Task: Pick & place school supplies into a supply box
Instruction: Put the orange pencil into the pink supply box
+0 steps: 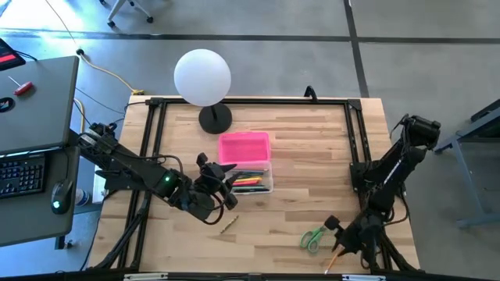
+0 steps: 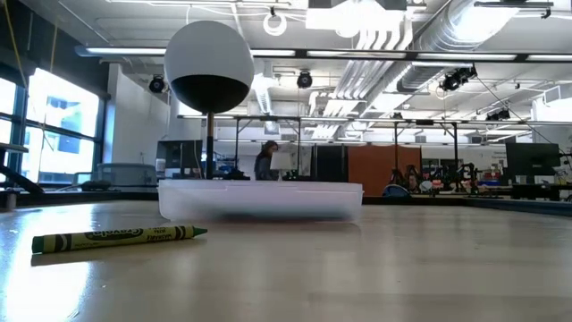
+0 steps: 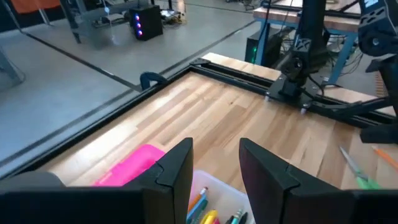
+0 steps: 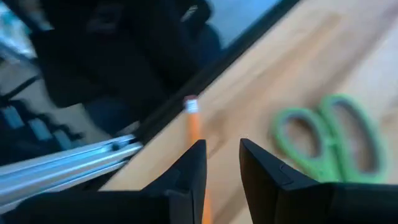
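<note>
The supply box (image 1: 254, 181) is a clear tray holding several coloured pencils, and its pink lid (image 1: 244, 147) lies just behind it. My left gripper (image 1: 217, 178) hovers open at the box's left end, above the pencils (image 3: 208, 214). My right gripper (image 1: 337, 234) is open near the table's near right corner. It is over an orange pencil (image 4: 194, 127) that lies on the wood and runs under the gap between its fingers. Green-handled scissors (image 1: 312, 238) lie flat just left of that gripper. A green crayon (image 2: 116, 237) lies on the table in front of the box.
A white globe lamp (image 1: 202, 76) on a black base stands behind the pink lid. A black frame rail (image 1: 250, 101) runs round the table's edges. Bare wood lies between the box and the scissors. A desk with a keyboard (image 1: 22, 173) stands left of the table.
</note>
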Motion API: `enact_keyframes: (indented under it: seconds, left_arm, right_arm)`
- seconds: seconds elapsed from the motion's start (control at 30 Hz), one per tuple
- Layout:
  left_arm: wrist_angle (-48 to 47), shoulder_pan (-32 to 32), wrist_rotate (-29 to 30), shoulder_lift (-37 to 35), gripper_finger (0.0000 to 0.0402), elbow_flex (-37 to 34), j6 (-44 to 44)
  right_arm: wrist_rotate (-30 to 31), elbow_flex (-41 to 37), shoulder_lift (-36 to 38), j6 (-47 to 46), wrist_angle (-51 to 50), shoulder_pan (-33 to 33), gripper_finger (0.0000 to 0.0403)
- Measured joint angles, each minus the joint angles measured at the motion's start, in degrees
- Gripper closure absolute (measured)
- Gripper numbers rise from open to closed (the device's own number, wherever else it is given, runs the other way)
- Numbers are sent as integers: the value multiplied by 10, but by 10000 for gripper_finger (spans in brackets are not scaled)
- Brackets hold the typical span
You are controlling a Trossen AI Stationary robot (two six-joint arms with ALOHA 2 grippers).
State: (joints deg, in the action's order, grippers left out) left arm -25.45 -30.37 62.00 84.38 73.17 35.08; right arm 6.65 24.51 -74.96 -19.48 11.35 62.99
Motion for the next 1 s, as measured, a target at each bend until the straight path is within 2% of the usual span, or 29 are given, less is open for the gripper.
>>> enact_keyframes:
  seconds: [0.1,0.27,0.43,0.67,1.0]
  left_arm:
    - [0,0,0,0,241,0,14]
    - [1,0,2,0,241,0,16]
    - [1,0,3,0,241,0,25]
    - [0,0,4,0,241,0,26]
    - [0,0,1,0,241,0,26]
  right_arm:
    - [-9,0,0,8,-4,8,329]
    - [20,0,-7,50,-12,12,329]
    - [28,0,-64,41,13,12,329]
    - [-5,1,-141,29,121,12,329]
    - [-22,1,-148,18,97,15,329]
